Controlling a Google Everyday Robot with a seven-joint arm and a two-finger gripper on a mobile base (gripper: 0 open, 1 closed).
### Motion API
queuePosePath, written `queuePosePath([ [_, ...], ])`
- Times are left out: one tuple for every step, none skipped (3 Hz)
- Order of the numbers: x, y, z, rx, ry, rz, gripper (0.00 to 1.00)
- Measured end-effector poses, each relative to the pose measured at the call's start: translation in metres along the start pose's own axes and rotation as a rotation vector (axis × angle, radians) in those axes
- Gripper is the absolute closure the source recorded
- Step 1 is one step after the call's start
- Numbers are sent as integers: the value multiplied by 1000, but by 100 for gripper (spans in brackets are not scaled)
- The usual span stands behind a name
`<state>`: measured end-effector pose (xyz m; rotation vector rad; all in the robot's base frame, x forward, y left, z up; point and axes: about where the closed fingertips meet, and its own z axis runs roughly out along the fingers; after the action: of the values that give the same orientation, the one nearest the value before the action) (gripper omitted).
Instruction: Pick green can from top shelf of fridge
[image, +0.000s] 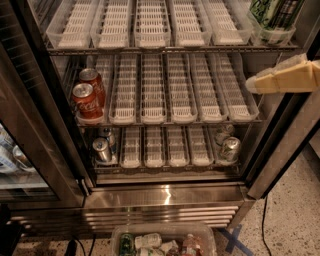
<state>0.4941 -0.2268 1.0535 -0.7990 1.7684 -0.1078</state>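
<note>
The green can (272, 12), green with white and dark streaks, stands at the far right end of the top shelf (165, 50) in a clear tray, its top cut off by the picture's edge. The top shelf carries a row of white slotted lane trays (150, 22). My gripper (265, 82), tan in colour, reaches in from the right edge. It is below the green can, at the height of the second shelf and just in front of the fridge's (165, 197) right side. It holds nothing that I can see.
Two red Coca-Cola cans (87, 100) stand at the left of the second shelf. Silver cans sit at the left (102, 149) and right (230, 147) of the third shelf. The dark door frame (280, 150) slants at the right. A clear bin of bottles (165, 242) lies on the floor in front.
</note>
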Motion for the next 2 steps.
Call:
queuePosePath([
  [-2, -11, 8, 51, -12, 20, 0],
  [-7, -25, 22, 100, -39, 66, 0],
])
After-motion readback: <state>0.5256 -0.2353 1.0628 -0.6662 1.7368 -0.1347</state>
